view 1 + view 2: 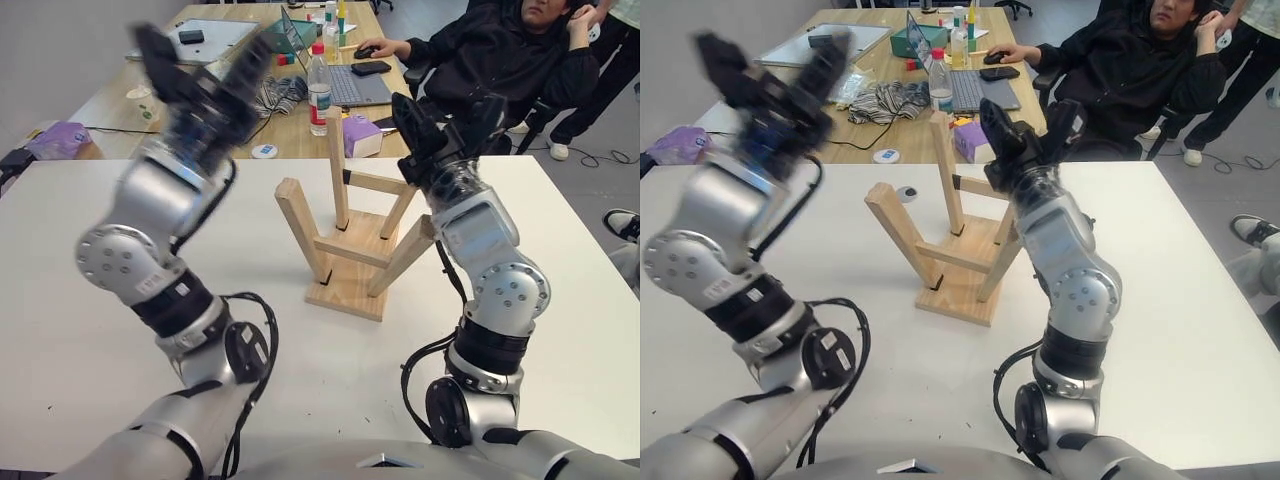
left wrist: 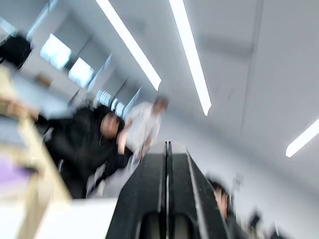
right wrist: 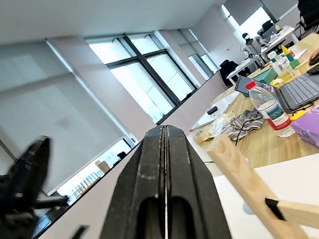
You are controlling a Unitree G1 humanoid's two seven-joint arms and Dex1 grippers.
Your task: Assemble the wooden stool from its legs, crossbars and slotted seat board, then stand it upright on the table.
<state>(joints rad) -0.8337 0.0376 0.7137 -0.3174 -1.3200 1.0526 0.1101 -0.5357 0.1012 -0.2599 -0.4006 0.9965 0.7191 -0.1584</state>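
Note:
The wooden stool (image 1: 345,285) lies upside down mid-table, its seat board flat on the white table (image 1: 560,260). Its legs (image 1: 337,165) point up and lean, joined by crossbars (image 1: 352,250). My left gripper (image 1: 247,62) is raised high at the left of the stool, clear of it, its fingers (image 2: 167,164) pressed together on nothing. My right gripper (image 1: 412,118) hovers just above and to the right of the upper crossbar (image 1: 378,183), shut and empty, its fingers (image 3: 164,149) near one leg (image 3: 249,189).
Behind the white table stands a wooden desk (image 1: 120,95) with a water bottle (image 1: 319,88), a laptop (image 1: 345,80), a purple box (image 1: 362,135) and clutter. A person in black (image 1: 500,55) sits at the back right. Bare table surrounds the stool.

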